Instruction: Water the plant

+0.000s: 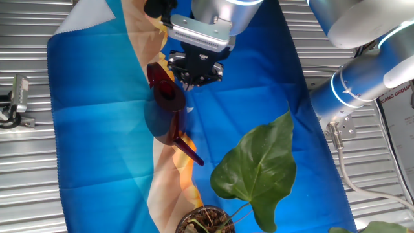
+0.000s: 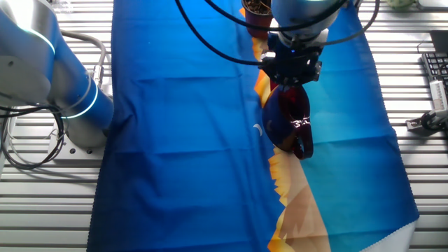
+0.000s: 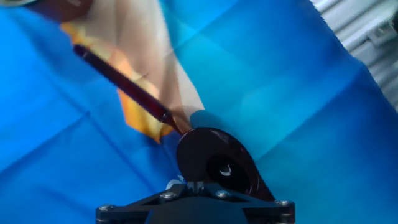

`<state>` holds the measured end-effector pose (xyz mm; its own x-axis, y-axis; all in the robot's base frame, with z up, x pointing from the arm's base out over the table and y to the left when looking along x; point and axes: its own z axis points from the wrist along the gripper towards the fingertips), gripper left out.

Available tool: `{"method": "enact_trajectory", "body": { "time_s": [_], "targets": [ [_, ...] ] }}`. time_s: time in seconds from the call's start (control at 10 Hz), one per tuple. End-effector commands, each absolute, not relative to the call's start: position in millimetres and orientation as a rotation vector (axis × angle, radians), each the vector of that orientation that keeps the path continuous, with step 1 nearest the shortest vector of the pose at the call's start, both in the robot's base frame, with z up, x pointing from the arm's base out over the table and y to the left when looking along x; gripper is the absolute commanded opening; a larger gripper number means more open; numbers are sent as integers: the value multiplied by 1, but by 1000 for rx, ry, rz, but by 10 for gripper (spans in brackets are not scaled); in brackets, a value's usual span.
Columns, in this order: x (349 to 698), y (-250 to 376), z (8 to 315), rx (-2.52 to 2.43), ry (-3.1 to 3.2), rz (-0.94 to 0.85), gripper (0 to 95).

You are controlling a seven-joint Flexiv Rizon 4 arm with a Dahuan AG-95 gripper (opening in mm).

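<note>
1. Hovering just above the watering can: gripper, fingers closed.
2. Standing on the blue cloth, spout angling toward the pot.
3. Sitting at the cloth's near edge, apart from the can: plant, big leaf spreading.

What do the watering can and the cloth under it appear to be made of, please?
The watering can looks like dark red translucent plastic: its body is glossy, catches bright highlights, and its long spout lets some light through. The cloth looks like a thin printed fabric with a slight sheen: it shows fold creases, soft wrinkles and a blue, orange and beige pattern. Neither can be confirmed by sight alone.
</note>
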<state>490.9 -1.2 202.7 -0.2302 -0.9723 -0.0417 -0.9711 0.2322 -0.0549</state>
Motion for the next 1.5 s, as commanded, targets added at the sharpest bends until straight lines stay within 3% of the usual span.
{"method": "enact_trajectory", "body": {
  "time_s": [0.1, 0.4, 0.5, 0.6, 0.8, 1.5],
  "targets": [
    [490, -1, 202, -1955, 2369, -46, 0],
    [490, -1, 202, -1968, 2347, -65, 0],
    [490, -1, 202, -1976, 2338, -66, 190],
    [490, -1, 202, -1989, 2324, -65, 190],
    [490, -1, 202, -2008, 2304, -64, 570],
    [493, -9, 197, -2016, 2293, -60, 570]
  ]
}}
